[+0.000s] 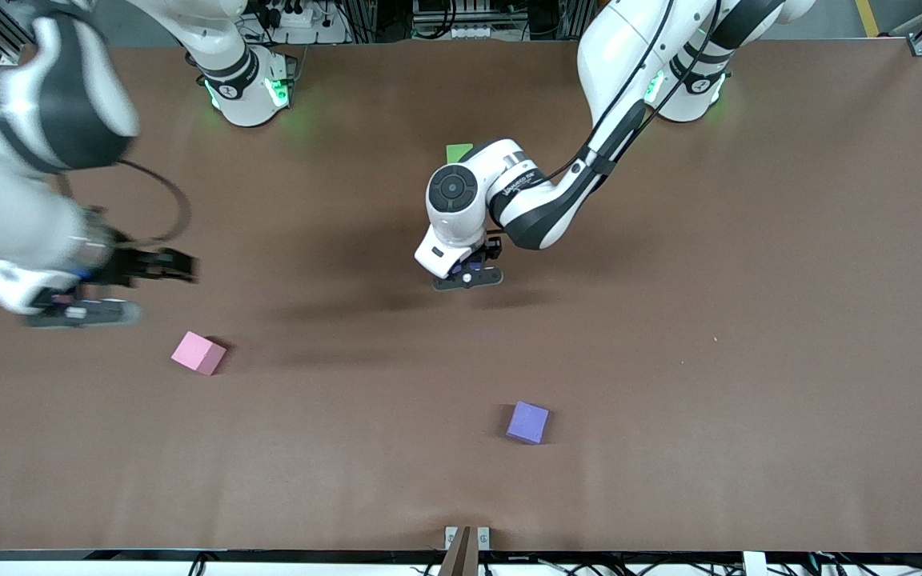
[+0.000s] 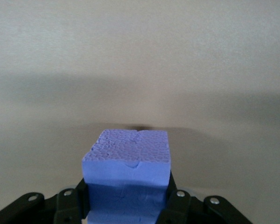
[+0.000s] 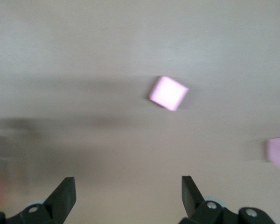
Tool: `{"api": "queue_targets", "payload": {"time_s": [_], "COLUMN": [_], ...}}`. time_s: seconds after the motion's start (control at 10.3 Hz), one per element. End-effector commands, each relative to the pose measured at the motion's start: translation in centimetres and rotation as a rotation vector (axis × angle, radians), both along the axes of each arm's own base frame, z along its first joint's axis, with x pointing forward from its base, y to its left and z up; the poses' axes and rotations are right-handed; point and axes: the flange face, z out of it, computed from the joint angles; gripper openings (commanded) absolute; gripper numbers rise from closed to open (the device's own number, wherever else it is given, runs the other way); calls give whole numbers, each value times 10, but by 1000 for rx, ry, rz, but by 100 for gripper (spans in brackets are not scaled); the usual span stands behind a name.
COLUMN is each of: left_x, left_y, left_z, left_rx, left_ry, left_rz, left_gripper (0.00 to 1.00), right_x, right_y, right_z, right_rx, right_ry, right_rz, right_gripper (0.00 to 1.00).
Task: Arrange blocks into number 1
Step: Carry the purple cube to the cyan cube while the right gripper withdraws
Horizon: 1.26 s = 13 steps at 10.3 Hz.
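Left gripper clamped on a blue-purple block, up over mid-worktop, with a green block peeking out at about 12 o'clock from it, mostly hidden by the arm. Another purple block sits on the worktop at roughly 5 o'clock from that gripper, well apart. Pink cube lies toward the right arm's end, not needed.

Right gripper hovers with fingers apart, empty, above the worktop near the pink cube.

Step looks like placing the held block. Do it well: lower straight, keep faces square to the green block's line, set flat on the worktop before releasing, and avoid nudging neighbours. Other blocks partly visible.
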Motion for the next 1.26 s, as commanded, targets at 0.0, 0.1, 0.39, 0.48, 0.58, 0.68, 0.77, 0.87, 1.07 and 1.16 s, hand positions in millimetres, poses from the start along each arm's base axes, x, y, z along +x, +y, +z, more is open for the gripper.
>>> {"api": "queue_targets", "payload": {"time_s": [0.0,0.1,0.39,0.48,0.58,0.68,0.77,0.87,1.07,1.16], "left_x": [0,-3,-11,-12,-12,-10,-10,-11,-13,-14], "left_y": [-3,-6,-12,-14,-15,-16,-16,-16,-17,-17], "left_z": [-6,-11,-18,-21,-21,-20,-20,-21,-22,-24], "left_rx": [-21,-23,-21,-20,-21,-25,-25,-24,-22,-20], "left_ry": [-7,-6,0,1,-1,-4,-3,-2,2,3], "left_rz": [-32,-36,-43,-44,-42,-37,-33,-29,-27,-28], "left_gripper": [57,57,57,57,57,57,57,57,57,58], "right_x": [-19,-25,-51,-53,-53,-53,-53,-57,-58,-58], "right_y": [-62,-75,-77,-77,-72,-73,-73,-76,-93,-94], "right_z": [28,40,76,80,84,98,107,111,117,120], "right_rx": [2,-4,-5,6,57,60,46,34,19,-7], "right_ry": [-7,-22,-21,-29,-41,-69,-85,-82,-96,-98], "right_rz": [9,-15,-41,-48,-64,-68,-64,-69,-98,-95], "right_gripper": [100,100,100,100,100,100,100,100,100,100]}}
